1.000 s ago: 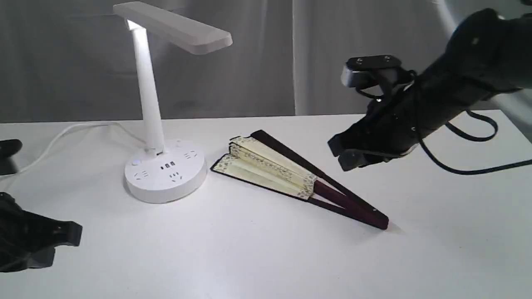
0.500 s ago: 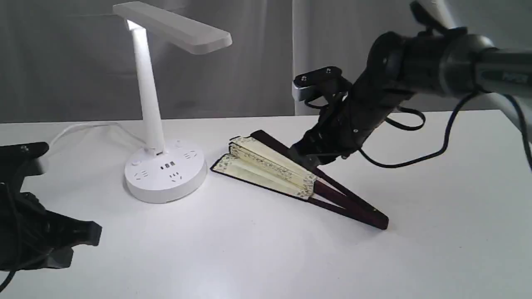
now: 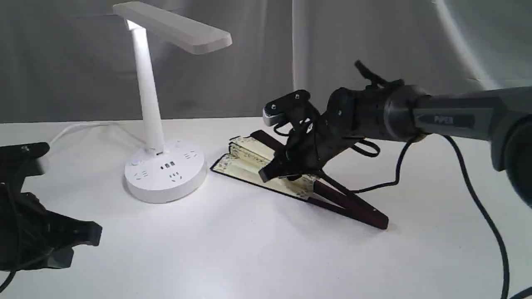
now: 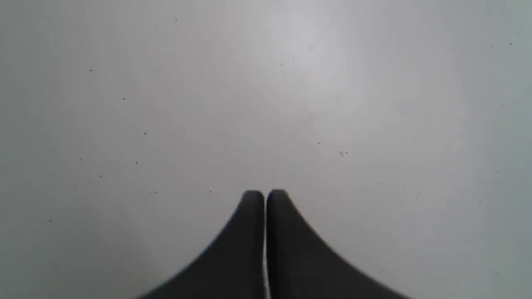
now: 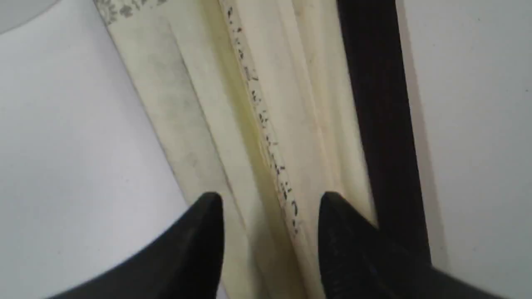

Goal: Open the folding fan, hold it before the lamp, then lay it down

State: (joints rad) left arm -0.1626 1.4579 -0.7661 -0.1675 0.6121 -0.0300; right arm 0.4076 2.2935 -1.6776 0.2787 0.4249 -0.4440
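The cream pleated paper fan with maroon guards (image 3: 245, 160) lies half-folded mid-tabletop (image 3: 249, 257) beside the white plastic desk lamp (image 3: 165, 170). The right end effector (image 5: 270, 199), spread, straddles its pleats, likely to take hold; the left end effector (image 4: 264, 195), pressed together, idles by the left edge.

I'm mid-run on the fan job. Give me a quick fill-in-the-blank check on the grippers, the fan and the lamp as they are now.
1. The right gripper is over the paper of the folding fan with its jaws ____.
2. The left gripper, over the table, is ____.
3. In the exterior view the lamp stands to the ____ of the fan.

Missing words: open; shut; left.
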